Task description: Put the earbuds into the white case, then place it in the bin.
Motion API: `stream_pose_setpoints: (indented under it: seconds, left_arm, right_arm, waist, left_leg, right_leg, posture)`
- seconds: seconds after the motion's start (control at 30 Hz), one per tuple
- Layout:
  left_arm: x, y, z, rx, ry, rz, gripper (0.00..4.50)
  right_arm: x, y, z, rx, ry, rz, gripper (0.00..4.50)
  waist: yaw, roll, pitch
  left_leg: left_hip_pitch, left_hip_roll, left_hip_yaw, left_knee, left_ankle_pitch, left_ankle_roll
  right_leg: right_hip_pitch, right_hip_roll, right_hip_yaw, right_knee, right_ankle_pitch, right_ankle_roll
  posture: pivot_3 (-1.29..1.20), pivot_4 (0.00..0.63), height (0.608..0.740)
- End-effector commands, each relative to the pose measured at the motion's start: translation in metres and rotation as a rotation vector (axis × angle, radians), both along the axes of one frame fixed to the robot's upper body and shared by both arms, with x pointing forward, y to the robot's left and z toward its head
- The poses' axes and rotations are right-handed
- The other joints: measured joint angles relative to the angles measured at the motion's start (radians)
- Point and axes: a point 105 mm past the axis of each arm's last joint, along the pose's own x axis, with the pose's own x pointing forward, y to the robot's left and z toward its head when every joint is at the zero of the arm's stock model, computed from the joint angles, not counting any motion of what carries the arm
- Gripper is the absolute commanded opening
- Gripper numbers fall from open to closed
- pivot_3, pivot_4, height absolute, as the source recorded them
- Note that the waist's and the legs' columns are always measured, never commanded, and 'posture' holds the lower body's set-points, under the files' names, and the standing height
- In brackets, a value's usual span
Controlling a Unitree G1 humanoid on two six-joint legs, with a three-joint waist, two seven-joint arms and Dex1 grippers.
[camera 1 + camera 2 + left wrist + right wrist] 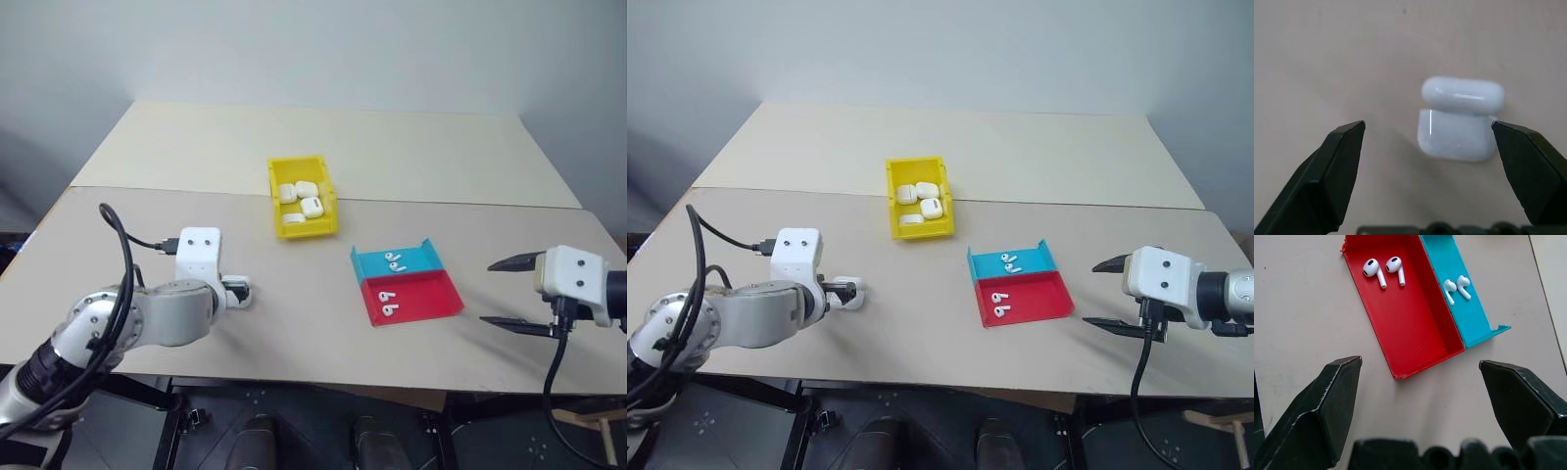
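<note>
Head view: the left claw is spread wide around the case on the table. Left wrist view: the case sits between the fingers, nearer one, lid ajar – probably light, stiff and slippery, so grip its flat sides. Right wrist view: right claw also wide apart, earbuds ahead of it.

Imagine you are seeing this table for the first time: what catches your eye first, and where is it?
The bright yellow bin stands mid-table, holding several white cases. Nearer the robot's right sit joined trays: the blue tray and the red tray, each holding a pair of earbuds. On the left, the open left gripper has a lone white case between its fingers, while the open right gripper hovers near the trays.
</note>
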Motion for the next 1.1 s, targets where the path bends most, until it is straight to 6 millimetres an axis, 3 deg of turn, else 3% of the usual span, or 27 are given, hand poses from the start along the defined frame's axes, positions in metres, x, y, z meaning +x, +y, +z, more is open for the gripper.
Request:
stream_pose_setpoints:
  seconds: [0.03, 0.17, 0.67, 0.87, 1.1]
  left_arm:
    - [0.004, -0.003, 0.000, -0.054, 0.011, -0.025, 4.50]
    - [0.005, 0.001, -0.003, 0.024, 0.037, -0.046, 4.50]
    - [0.006, -0.001, -0.010, 0.036, 0.085, -0.107, 4.50]
    - [0.004, -0.005, -0.022, 0.015, 0.132, -0.117, 4.50]
    - [0.010, -0.006, -0.018, 0.038, 0.135, -0.131, 4.50]
  right_arm:
    - [-0.001, -0.002, 0.011, -0.002, -0.058, -0.022, 4.46]
    - [-0.004, -0.004, 0.007, -0.004, -0.057, -0.039, 4.46]
    - [-0.004, -0.003, 0.002, 0.002, -0.064, -0.067, 4.46]
    - [-0.004, -0.003, -0.003, 0.003, -0.069, -0.078, 4.46]
    - [-0.004, -0.003, -0.003, 0.003, -0.075, -0.084, 4.46]
  waist:
    - [0.000, 0.000, 0.000]
    - [-0.001, 0.000, 0.000]
    - [-0.001, 0.000, 0.000]
    - [-0.001, 0.000, 0.000]
    - [-0.001, 0.000, 0.000]
  left_leg:
    - [0.000, 0.000, 0.000, 0.000, 0.000, 0.000]
    - [0.000, 0.000, -0.001, 0.000, 0.000, 0.000]
    - [0.000, 0.000, -0.001, 0.000, 0.000, 0.000]
    - [0.000, 0.000, -0.001, 0.000, 0.000, 0.000]
    - [0.000, 0.000, -0.001, 0.000, 0.000, 0.000]
  right_leg:
    - [0.000, 0.000, 0.000, 0.000, 0.000, 0.000]
    - [0.000, 0.000, 0.000, 0.000, 0.000, 0.000]
    - [0.000, 0.000, 0.000, 0.000, 0.000, 0.000]
    - [0.000, 0.000, 0.000, 0.000, 0.000, 0.000]
    - [0.000, 0.000, 0.000, 0.000, 0.000, 0.000]
  posture:
    - [0.00, 0.150, 0.740]
    - [0.00, 0.150, 0.740]
    - [0.00, 0.150, 0.740]
    - [0.00, 0.150, 0.740]
    - [0.00, 0.150, 0.740]
